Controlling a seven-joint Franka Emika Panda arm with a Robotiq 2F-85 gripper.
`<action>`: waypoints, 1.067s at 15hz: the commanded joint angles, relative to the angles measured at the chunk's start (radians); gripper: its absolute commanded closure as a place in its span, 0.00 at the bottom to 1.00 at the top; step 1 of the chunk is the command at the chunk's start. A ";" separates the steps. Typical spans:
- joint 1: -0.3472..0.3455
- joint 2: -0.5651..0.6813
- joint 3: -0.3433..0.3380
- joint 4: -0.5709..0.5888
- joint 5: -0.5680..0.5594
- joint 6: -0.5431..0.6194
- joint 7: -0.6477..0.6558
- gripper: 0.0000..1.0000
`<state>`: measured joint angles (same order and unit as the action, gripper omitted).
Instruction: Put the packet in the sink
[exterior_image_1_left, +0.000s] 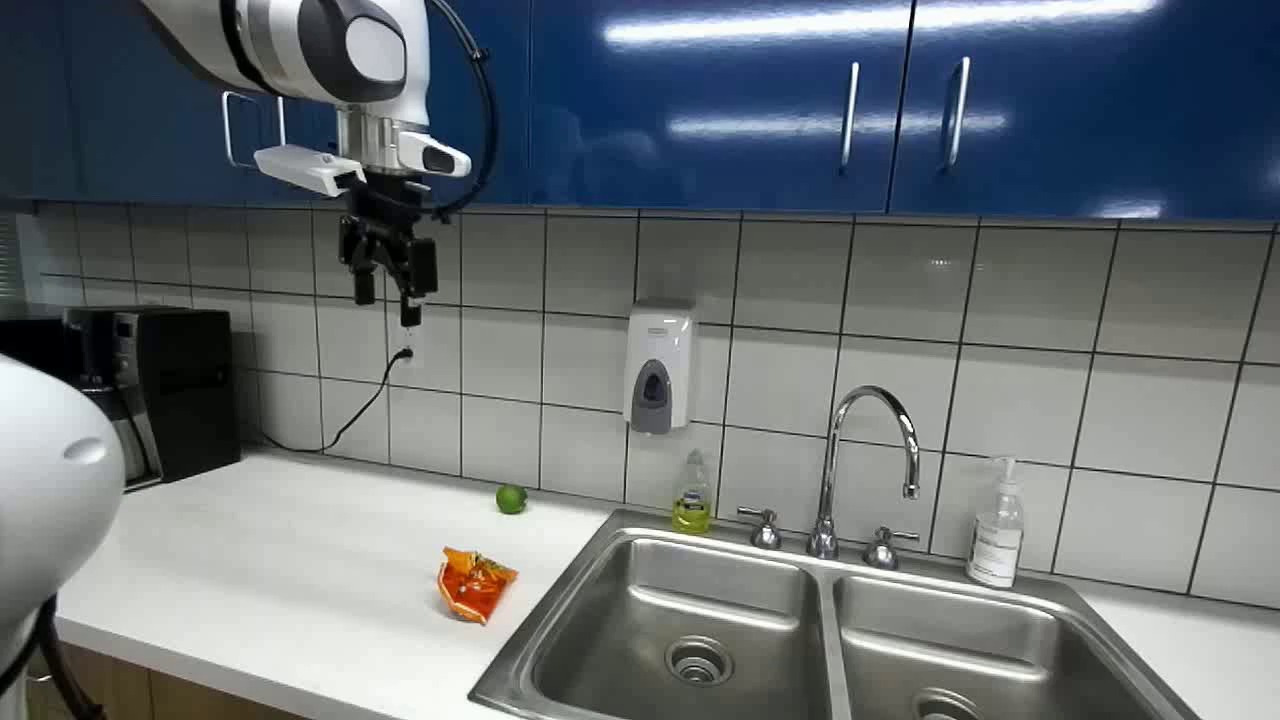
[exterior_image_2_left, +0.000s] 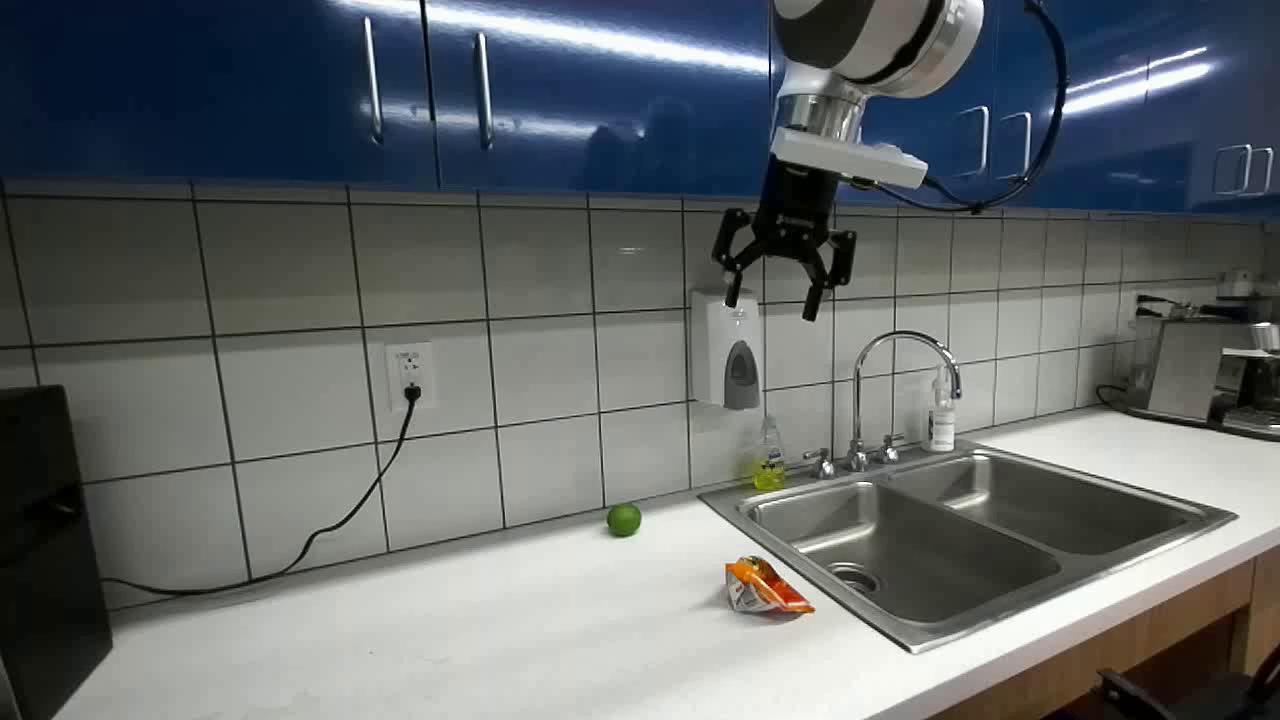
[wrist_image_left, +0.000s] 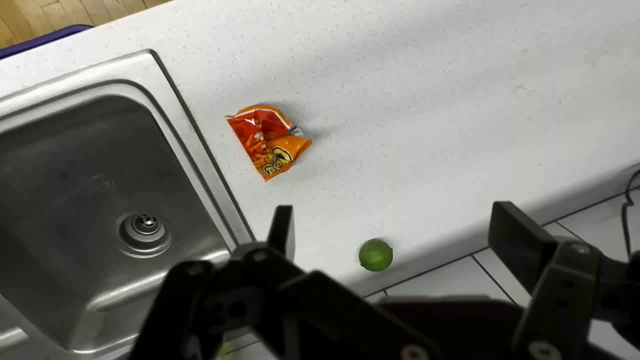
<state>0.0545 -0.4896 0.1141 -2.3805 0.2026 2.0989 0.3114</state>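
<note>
The packet (wrist_image_left: 266, 142) lies crumpled beside the sink (wrist_image_left: 189, 150), whether sealed is unclear.

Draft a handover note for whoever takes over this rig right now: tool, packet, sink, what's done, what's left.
Tool: open, holding nothing, high above the counter.
Packet: orange and red, crumpled, lying on the counter beside the sink, not touching it.
Lime: also on the counter, not part of the job.
Done: nothing yet; the packet is neither gripped nor in the sink.
Left: lower, grip the packet, carry it over the sink, release.
</note>
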 joint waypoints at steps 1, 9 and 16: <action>-0.002 0.000 0.002 0.001 0.001 -0.002 -0.001 0.00; 0.009 0.004 -0.031 -0.018 0.015 -0.061 -0.093 0.00; -0.031 0.066 -0.064 -0.083 -0.027 -0.021 -0.094 0.00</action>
<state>0.0453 -0.4456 0.0587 -2.4469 0.1956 2.0689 0.2444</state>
